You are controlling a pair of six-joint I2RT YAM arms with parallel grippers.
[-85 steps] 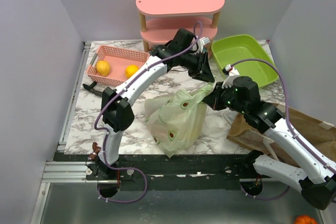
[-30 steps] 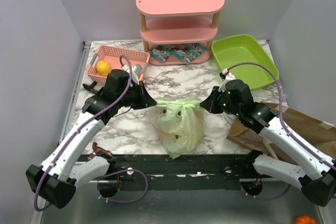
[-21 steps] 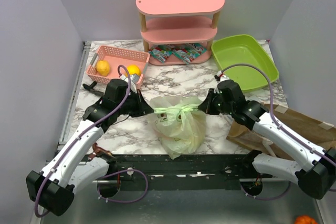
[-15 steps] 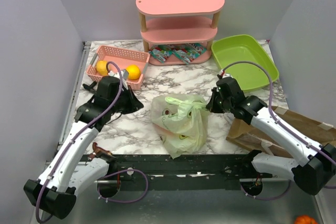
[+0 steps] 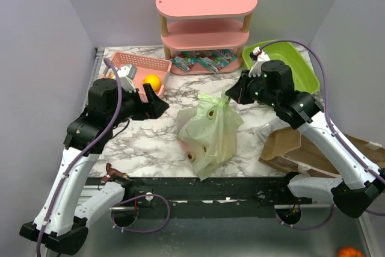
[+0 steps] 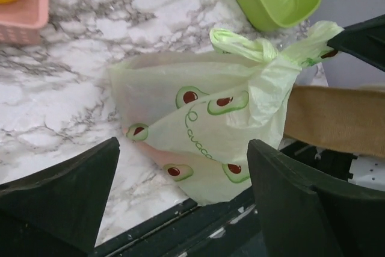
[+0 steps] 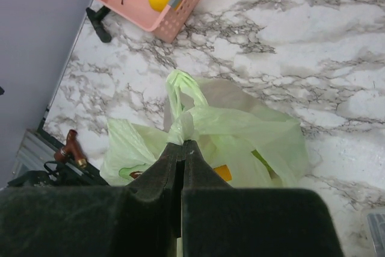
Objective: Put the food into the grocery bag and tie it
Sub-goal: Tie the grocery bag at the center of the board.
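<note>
Marble table, white with grey veins. 12 o'clock: pink shelf unit. 10 o'clock: pink basket. 2 o'clock: green tray. Centre: grocery bag, base on marble. 4 o'clock: brown paper bag, lying down.

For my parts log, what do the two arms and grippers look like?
The left arm and right arm have white links, black joints and a looping purple cable each. The left gripper and right gripper are matte black with wedge-shaped fingers.
</note>
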